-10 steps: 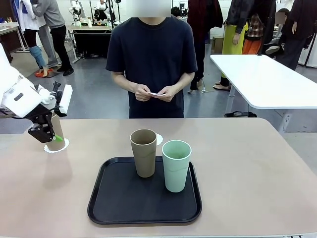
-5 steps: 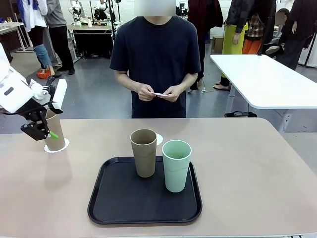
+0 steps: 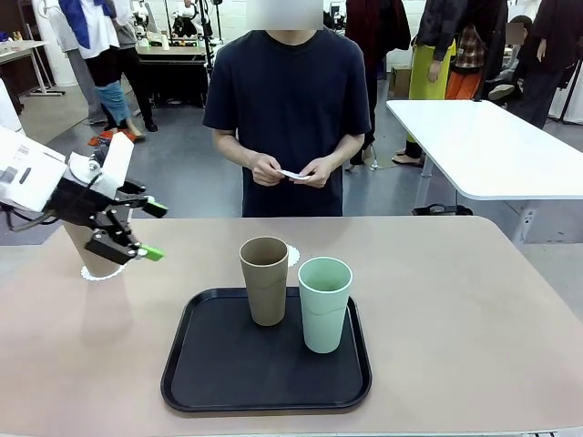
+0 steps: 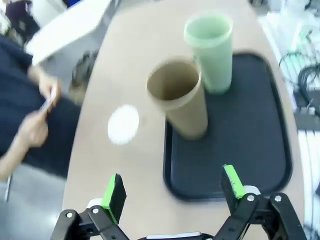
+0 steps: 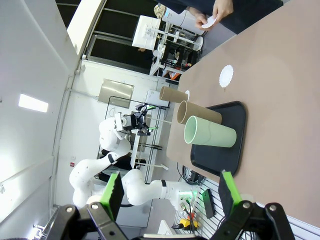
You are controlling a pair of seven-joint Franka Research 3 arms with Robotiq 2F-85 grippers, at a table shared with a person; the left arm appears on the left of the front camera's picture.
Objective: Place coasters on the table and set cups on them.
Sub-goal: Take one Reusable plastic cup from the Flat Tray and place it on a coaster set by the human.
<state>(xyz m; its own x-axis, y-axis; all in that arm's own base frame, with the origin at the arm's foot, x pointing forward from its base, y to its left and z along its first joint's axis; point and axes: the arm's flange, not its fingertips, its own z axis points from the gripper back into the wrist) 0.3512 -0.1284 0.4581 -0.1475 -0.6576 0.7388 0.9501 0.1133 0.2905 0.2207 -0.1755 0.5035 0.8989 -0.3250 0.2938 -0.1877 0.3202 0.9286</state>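
One tan cup (image 3: 80, 257) is seated on its doily (image 3: 96, 274).
Left gripper (image 3: 151, 230) is spread wide, empty; grasping the tray's brown cup (image 3: 265, 282) is judged next.

Counter (image 3: 474, 309): wide, beige-tan matte top, rounded corners. Lying directly on it:
- One black tray (image 3: 219, 369), rectangular with rounded corners and a raised rim, in the middle toward the near edge.
- One middle doily (image 3: 292, 256), round white scalloped paper, just beyond the tray's far edge, partly hidden.
- One left doily (image 3: 91, 274), same kind, far left, well apart from the tray, only its near rim showing.
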